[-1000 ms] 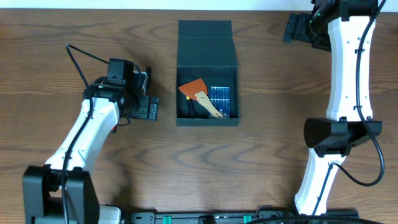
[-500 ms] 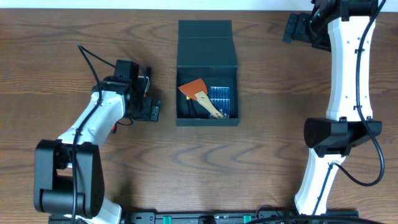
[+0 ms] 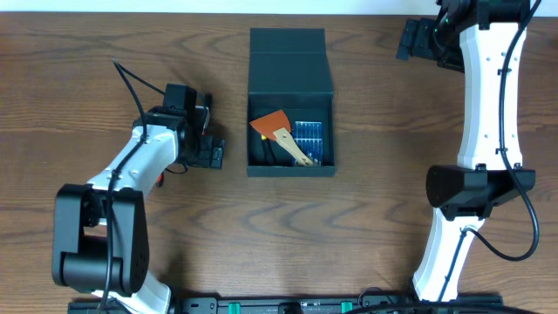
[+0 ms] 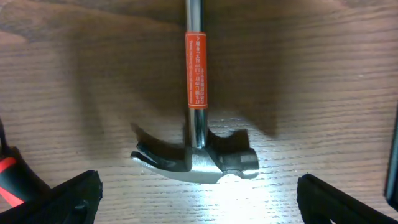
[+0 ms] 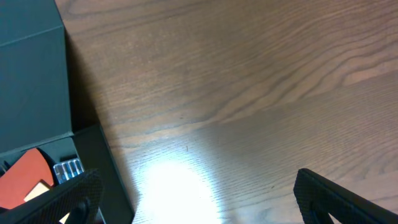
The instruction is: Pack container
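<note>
The container (image 3: 290, 83), a dark teal-black box, stands open at the table's middle with its lid folded back. Inside lie an orange-bladed scraper (image 3: 279, 131) and a blue drill-bit case (image 3: 308, 135). My left gripper (image 3: 206, 144) hovers left of the box, open. In the left wrist view it (image 4: 199, 205) hangs over a steel claw hammer (image 4: 198, 155) with an orange label, which lies flat on the wood just ahead of the fingertips. My right gripper (image 3: 417, 39) is open at the far right, with the container's corner (image 5: 37, 93) at the left of its view and bare wood between its fingers (image 5: 199, 199).
A red-and-black object (image 4: 7, 180) shows at the left edge of the left wrist view, too cropped to identify. The wooden table (image 3: 375, 201) extends around the box. The right arm's white links (image 3: 484, 105) rise along the right side.
The left arm has swung its elbow and base round and its gripper has come down closer to the table. The right arm and the box's contents have not moved.
</note>
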Controlling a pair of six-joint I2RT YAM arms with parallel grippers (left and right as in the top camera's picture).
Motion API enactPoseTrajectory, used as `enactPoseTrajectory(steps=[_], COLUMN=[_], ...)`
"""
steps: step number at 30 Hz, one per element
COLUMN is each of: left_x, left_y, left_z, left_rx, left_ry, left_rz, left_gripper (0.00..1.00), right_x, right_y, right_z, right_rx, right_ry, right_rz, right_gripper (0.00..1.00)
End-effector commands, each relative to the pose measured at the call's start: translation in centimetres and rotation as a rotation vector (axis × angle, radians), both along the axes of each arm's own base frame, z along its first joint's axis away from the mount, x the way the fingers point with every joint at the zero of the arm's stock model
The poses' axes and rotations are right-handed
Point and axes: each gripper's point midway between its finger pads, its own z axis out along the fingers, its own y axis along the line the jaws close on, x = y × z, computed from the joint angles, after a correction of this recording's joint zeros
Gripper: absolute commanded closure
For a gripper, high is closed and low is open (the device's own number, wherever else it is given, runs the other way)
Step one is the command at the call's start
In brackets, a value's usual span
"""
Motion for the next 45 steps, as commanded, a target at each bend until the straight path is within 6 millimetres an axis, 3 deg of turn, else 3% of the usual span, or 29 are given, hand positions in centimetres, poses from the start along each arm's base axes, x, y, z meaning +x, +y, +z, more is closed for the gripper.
enactPoseTrajectory(steps=[1,14,28,38,39,42,45], left_x=[0.4,1.4,0.5,0.1,0.1,0.1,0.0], left_y=[0.3,0.1,-0.1,-0.6,-0.6,-0.6,-0.6], left_z=[-0.5,-0.6,-2.9,-3.0,-3.0,-3.0,-3.0], left_rx=[0.022,0.024,0.016,-0.015,-0.015,-0.015,-0.015], left_ry=[0.003,-0.034,0.041,0.060,0.060,0.060,0.061], left_rz=[0.010,-0.035,-0.040,-0.046,-0.046,-0.046,-0.046], left_gripper=[0.01,0.01,0.02,0.01,0.03,0.36,0.59], right_x=[0.0,0.0,0.0,0.0,0.0,0.0,0.0], right_y=[-0.4,-0.4,-0.4,-0.4,-0.4,-0.4,-0.4], right_z=[0.6,0.6,0.6,0.6,0.6,0.6,0.6], right_rx=[-0.007,-0.007,-0.007,-0.007,-0.007,-0.007,-0.007], right_ry=[-0.018,-0.018,-0.018,-0.018,-0.018,-0.018,-0.018], right_rz=[-0.017,-0.017,-0.017,-0.017,-0.017,-0.017,-0.017], right_gripper=[0.01,0.01,0.01,0.01,0.01,0.01,0.01])
